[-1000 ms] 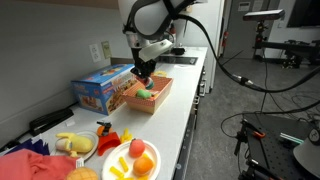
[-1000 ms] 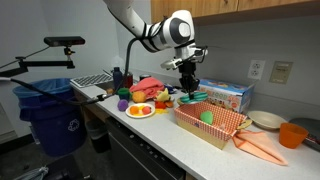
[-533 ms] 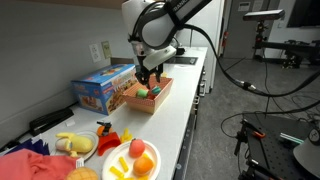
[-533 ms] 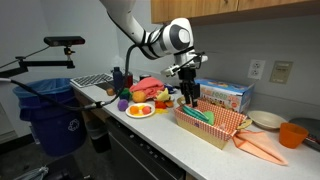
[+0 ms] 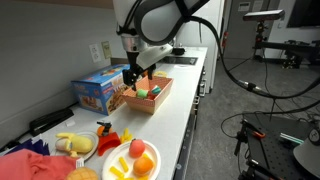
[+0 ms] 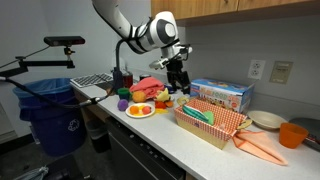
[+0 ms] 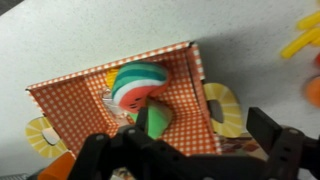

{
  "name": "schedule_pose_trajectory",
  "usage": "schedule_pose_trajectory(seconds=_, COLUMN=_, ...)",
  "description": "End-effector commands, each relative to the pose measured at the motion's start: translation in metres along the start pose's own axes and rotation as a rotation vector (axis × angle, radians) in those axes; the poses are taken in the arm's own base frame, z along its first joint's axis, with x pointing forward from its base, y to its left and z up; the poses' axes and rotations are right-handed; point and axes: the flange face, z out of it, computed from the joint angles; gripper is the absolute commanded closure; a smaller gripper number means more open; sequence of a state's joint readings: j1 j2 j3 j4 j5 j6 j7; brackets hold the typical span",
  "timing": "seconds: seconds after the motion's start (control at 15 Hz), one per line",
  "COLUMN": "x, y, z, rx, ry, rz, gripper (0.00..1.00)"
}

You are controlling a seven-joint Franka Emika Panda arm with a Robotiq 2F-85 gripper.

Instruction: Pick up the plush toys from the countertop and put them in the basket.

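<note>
Gripper hangs open and empty over the basket, a few things inside it, several more toys well apart from it left to fetch.

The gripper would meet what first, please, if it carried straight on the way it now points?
Probably the green plush toy in the basket, right below the open gripper; depth is unclear.
</note>
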State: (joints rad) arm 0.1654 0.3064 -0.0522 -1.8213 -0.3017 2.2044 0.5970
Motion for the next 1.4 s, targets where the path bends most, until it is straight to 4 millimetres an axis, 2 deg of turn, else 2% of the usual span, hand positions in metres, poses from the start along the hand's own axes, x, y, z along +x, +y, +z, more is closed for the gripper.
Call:
schedule_pose_trajectory(seconds=0.0, x=-0.041, y=-0.046, z=-0.025, rx=0.096, ry=-0.004, rz=-0.172, gripper=0.0)
schedule_pose_trajectory(seconds=0.27, x=-0.069, y=-0.102, z=-0.016, rx=0.208, ry=-0.048, rz=-0.355, gripper=0.0)
schedule_pose_trajectory(seconds=0.4, x=-0.084, y=-0.123, z=-0.01, rx=0.253, ry=-0.079, rz=-0.452, gripper=0.0)
schedule_pose_trajectory(seconds=0.53, x=-0.094, y=-0.136, z=-0.002, rx=0.293, ry=-0.132, rz=-0.543, gripper=0.0)
schedule_pose_trajectory(seconds=0.87, x=-0.104, y=-0.145, z=0.031, rx=0.374, ry=-0.28, rz=-0.699, gripper=0.0)
schedule_pose_trajectory(seconds=1.33, x=-0.072, y=-0.145, z=0.071, rx=0.358, ry=-0.315, rz=-0.593, gripper=0.0)
